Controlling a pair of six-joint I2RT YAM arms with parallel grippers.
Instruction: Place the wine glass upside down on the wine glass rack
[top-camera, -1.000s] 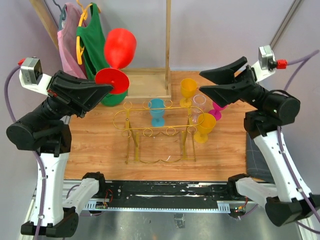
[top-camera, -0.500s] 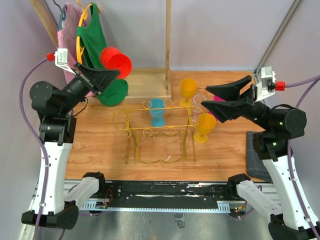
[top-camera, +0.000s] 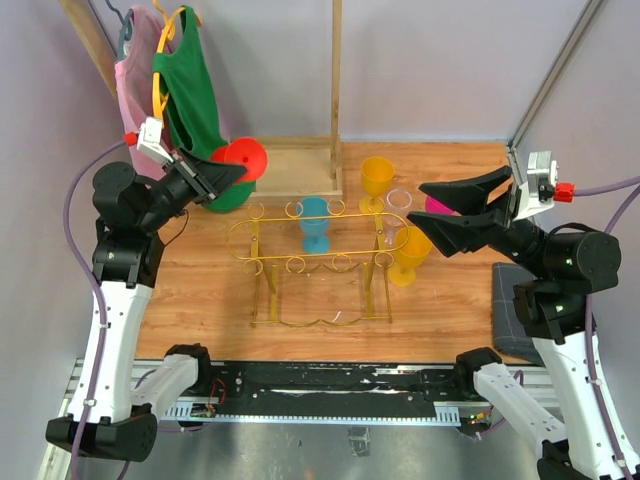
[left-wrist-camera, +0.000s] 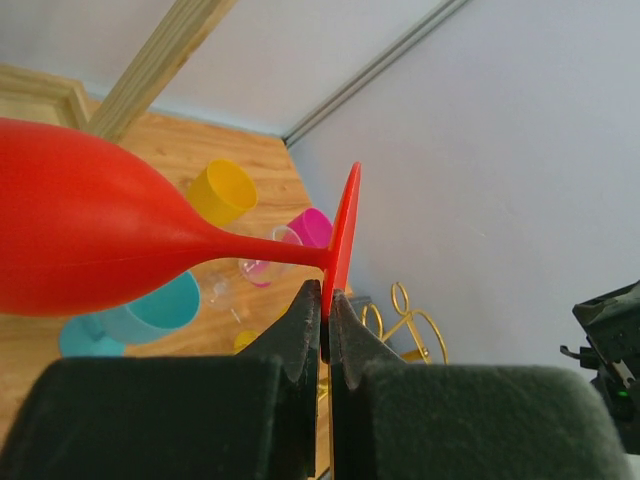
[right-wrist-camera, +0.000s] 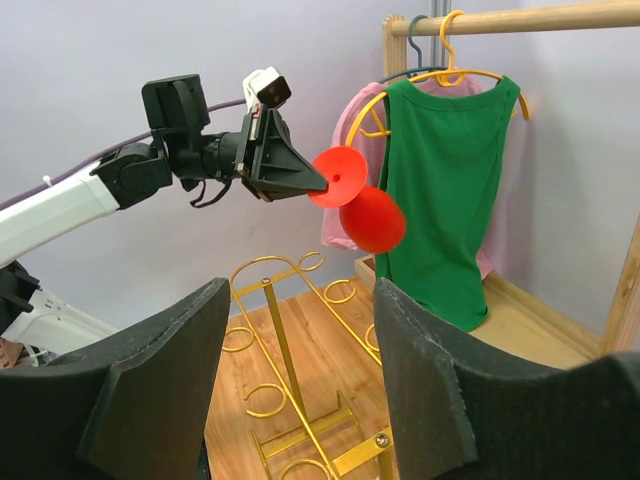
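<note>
Pinching the thin rim of the foot, the left gripper (left-wrist-camera: 325, 300) is clamped shut on the red wine glass (left-wrist-camera: 85, 235), so the jaws only have the edge of that flat disc and the rest of the glass sticks out past the fingertips. From the wrist cam the stem runs sideways across the view with the bowl off to the left. The right wrist cam shows it tipped, foot up by the gripper and bowl hanging lower, right in front of a green tank top (right-wrist-camera: 445, 190) on a yellow hanger. The glass looks like smooth, opaque, glossy plastic with a rounded tulip bowl and a slim stem. It's up in the air over the far left part of the wooden table (top-camera: 200, 285), behind and to the left of the wine glass rack (right-wrist-camera: 290, 370) and well apart from it. The rack is thin gold wire, with a long oval top frame edged in little curled loops, on skinny legs. A teal goblet (top-camera: 314, 222) stands upright inside the frame's outline as seen from above, and two yellow goblets (top-camera: 410, 252) sit near the rack's right end. The right gripper (top-camera: 425, 205) has its jaws spread with nothing between them, hovering off the rack's right end and pointed towards it.
</note>
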